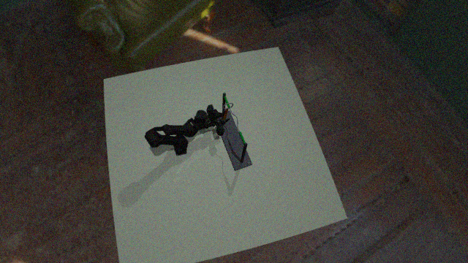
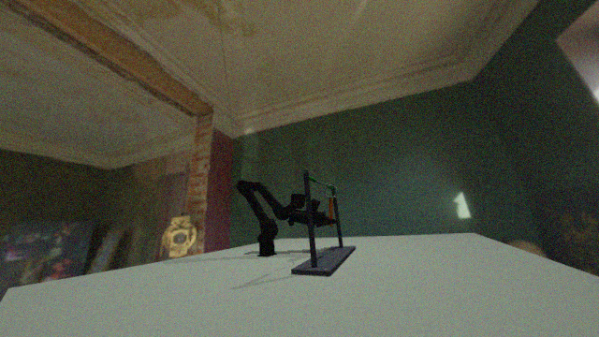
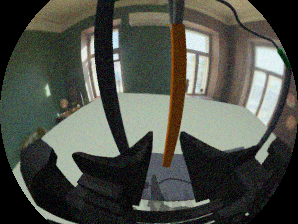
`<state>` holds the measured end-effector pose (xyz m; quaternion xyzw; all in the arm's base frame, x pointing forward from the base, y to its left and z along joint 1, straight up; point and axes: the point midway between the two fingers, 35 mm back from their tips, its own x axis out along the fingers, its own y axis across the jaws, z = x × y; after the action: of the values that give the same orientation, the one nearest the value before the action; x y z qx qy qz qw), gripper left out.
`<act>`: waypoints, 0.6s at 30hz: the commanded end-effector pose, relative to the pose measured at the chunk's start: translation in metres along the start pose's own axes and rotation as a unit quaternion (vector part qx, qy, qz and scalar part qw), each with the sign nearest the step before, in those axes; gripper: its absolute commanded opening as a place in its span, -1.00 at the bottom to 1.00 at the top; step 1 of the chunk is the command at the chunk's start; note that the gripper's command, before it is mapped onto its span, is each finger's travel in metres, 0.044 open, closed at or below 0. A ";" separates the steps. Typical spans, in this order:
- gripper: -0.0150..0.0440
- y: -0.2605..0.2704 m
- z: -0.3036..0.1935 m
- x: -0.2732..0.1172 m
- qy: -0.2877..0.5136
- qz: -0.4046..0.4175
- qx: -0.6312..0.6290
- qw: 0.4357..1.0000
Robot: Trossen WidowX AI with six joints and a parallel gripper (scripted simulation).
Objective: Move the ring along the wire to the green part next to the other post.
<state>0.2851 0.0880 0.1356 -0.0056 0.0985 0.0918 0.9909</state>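
The ring (image 1: 227, 109) (image 2: 329, 191) hangs at the green wire part (image 1: 227, 101) beside one post (image 1: 224, 103) (image 2: 339, 229) (image 3: 104, 55); exact contact is too small to tell. Its orange handle (image 1: 225, 114) (image 2: 331, 208) (image 3: 177, 75) points down. My gripper (image 1: 225, 120) (image 2: 331, 222) (image 3: 166, 135) is partly open, with the handle's lower end between the fingers and gaps showing on both sides in the wrist view. The other green part (image 1: 242, 138) (image 2: 313, 179) (image 3: 283, 56) is by the second post (image 1: 243, 153) (image 2: 309, 220). The ring is outside the wrist view.
The thin grey wire (image 1: 237, 121) (image 3: 245, 25) curves between the green parts. Both posts stand on a dark base plate (image 1: 238, 166) (image 2: 334, 263) on the pale table (image 1: 285, 183) (image 2: 402, 290). The post beside the ring stands close to my fingers.
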 end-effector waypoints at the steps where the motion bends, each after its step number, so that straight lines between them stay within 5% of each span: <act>1: 0.05 -0.001 0.000 -0.007 -0.001 -0.002 0.003 1.000; 18: 0.05 -0.001 -0.002 -0.032 0.000 -0.002 0.004 1.000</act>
<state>0.2589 0.0828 0.1409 -0.0045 0.0995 0.0908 0.9909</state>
